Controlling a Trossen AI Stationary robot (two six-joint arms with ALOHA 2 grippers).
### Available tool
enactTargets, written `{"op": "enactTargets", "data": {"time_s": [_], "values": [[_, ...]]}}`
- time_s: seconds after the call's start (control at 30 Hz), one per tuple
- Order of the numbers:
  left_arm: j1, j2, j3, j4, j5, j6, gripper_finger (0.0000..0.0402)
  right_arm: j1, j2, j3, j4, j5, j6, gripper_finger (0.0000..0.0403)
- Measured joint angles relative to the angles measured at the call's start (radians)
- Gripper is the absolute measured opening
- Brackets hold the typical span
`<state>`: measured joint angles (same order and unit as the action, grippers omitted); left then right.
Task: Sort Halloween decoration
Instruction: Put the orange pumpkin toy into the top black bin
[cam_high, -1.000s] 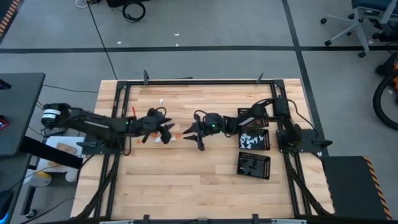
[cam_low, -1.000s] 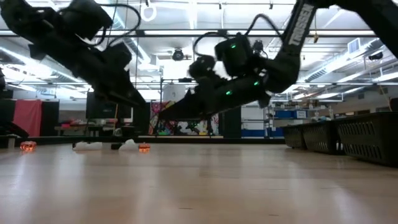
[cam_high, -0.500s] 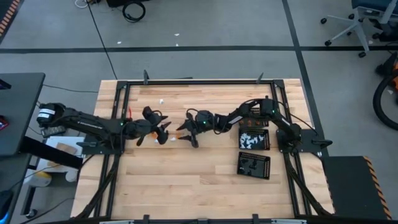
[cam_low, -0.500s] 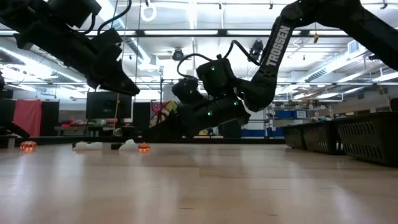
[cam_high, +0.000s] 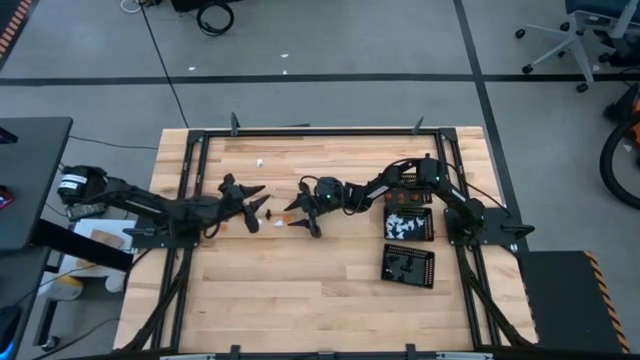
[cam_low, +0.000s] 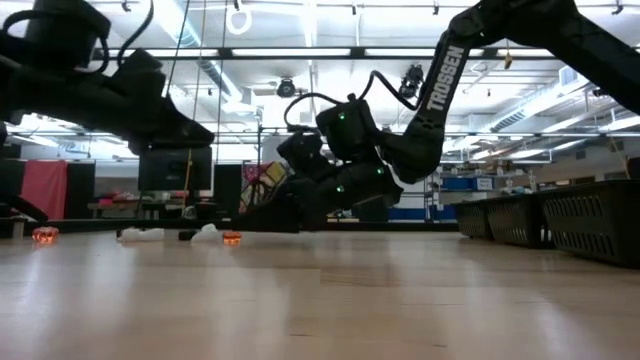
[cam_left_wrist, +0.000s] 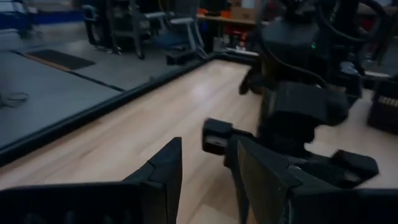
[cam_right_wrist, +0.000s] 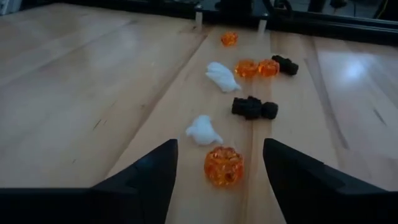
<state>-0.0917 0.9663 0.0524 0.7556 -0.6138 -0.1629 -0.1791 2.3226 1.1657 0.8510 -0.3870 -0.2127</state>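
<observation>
Right claw (cam_right_wrist: 214, 180) has its fingers spread wide, low over the table (cam_high: 300, 300) near its middle, with one orange pumpkin piece (cam_right_wrist: 223, 166) sitting on the wood between the two tips and nothing gripped. You can see the rest of the loose decorations just beyond it: a white ghost piece (cam_right_wrist: 203, 130) right beside the pumpkin, a black piece (cam_right_wrist: 254, 107) a little farther, then another white piece (cam_right_wrist: 222, 76) and more orange ones (cam_right_wrist: 257, 67). The sorted pieces lie in the black trays (cam_high: 408, 246) on the right side of the table. Your left claw (cam_high: 250, 205) waits close by, facing the right one, fingers part open with nothing seen between them. Watch the ghost: it sits so near the pumpkin that a closing finger could well nudge it or trap both pieces together. The pumpkin is round and glossy, so if you close off-centre it will likely squirt out and roll. The two claws are also near each other, so a lift toward the left risks a bump. From overhead the pieces mostly show, but small, in the gap between the claws, and from table height you only make out a few specks far off, so how low the fingertips sit is hard to judge.
</observation>
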Motion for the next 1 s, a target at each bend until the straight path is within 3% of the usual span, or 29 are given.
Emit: {"op": "enactTargets", "data": {"time_s": [0.37,0.73,1.0], "values": [[0.012,-0.044,-0.012,-0.014,-0.052,0.033,0.0141,0.001,0.002,0.087,-0.117,0.014,-0.008,0.0231],[0.006,-0.044,-0.011,-0.042,-0.052,0.021,0.0141,-0.002,0.09,0.116,-0.086,-0.046,0.032,0.0227],[0.006,-0.044,-0.011,-0.049,-0.052,0.02,0.0141,-0.013,0.091,0.114,-0.1,-0.063,0.03,0.0184]]}}
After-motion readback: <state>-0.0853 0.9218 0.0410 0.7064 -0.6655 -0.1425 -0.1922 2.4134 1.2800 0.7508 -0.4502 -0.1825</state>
